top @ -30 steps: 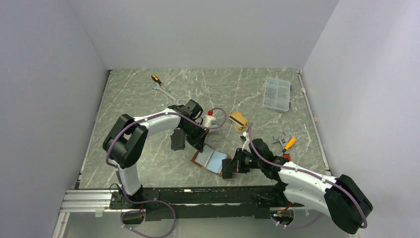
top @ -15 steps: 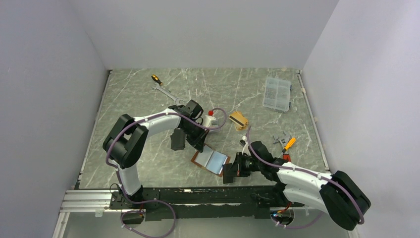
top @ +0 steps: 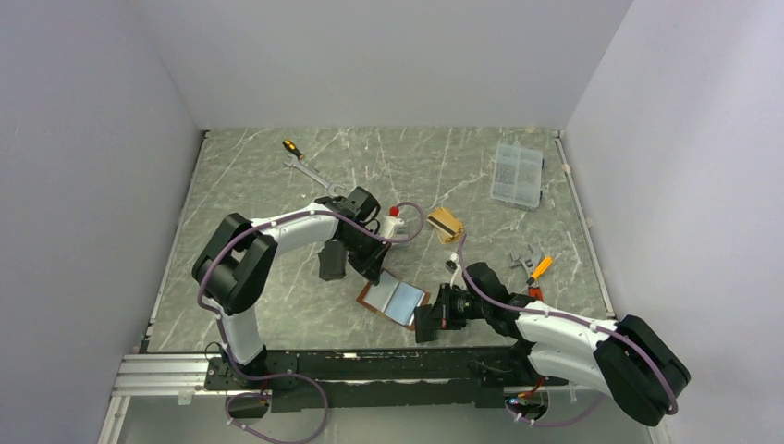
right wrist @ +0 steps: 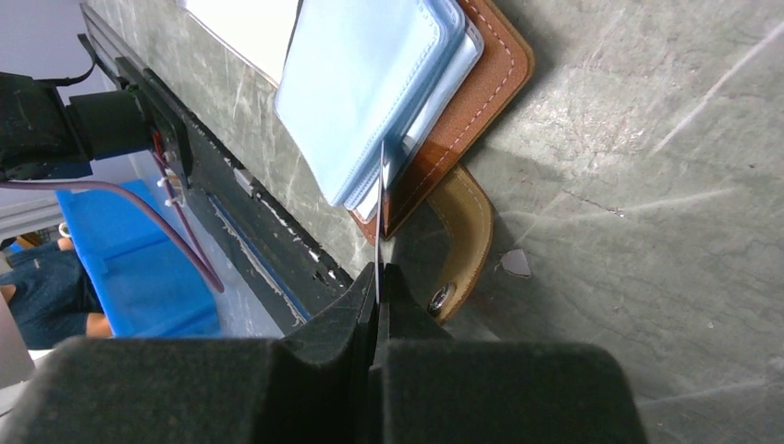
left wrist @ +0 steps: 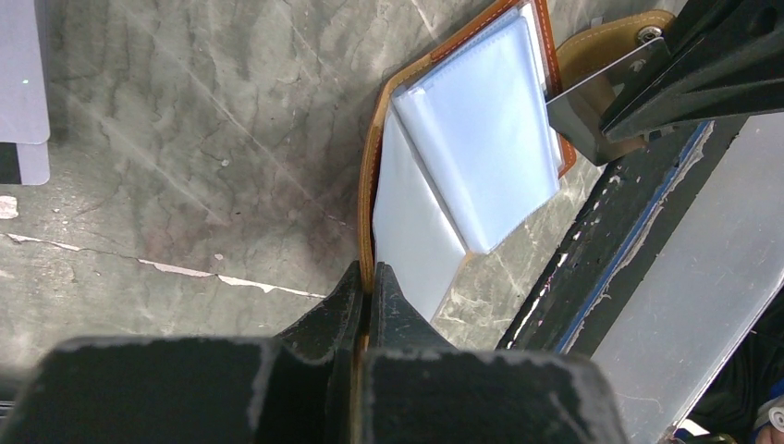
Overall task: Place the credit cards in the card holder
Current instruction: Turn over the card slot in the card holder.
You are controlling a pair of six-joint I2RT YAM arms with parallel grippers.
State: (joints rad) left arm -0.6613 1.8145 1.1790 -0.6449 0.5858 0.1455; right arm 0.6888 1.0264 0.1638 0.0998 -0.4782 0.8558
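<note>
The card holder (top: 396, 301) lies open on the table, tan-brown leather with pale clear sleeves (left wrist: 481, 120). My left gripper (left wrist: 368, 273) is shut on the holder's leather edge at its far-left side. My right gripper (right wrist: 380, 270) is shut on a thin black credit card (right wrist: 381, 199), seen edge-on, whose front edge meets the clear sleeves (right wrist: 370, 83) beside the snap strap (right wrist: 467, 222). In the top view the right gripper (top: 428, 320) sits at the holder's near-right corner. Gold-orange credit cards (top: 446, 224) lie behind the holder. Silver-grey cards (left wrist: 23, 83) lie off to one side.
A black pouch (top: 331, 262) stands by the left arm. A white bottle with a red cap (top: 392, 217), a wrench (top: 314, 176), a screwdriver (top: 292, 147), a clear parts box (top: 518, 173) and orange-handled pliers (top: 536, 268) lie around. The black base rail (top: 370, 361) runs just in front of the holder.
My right gripper has shifted slightly nearer with the card, closing on the holder's sleeves. The left gripper holds still on the leather edge.
</note>
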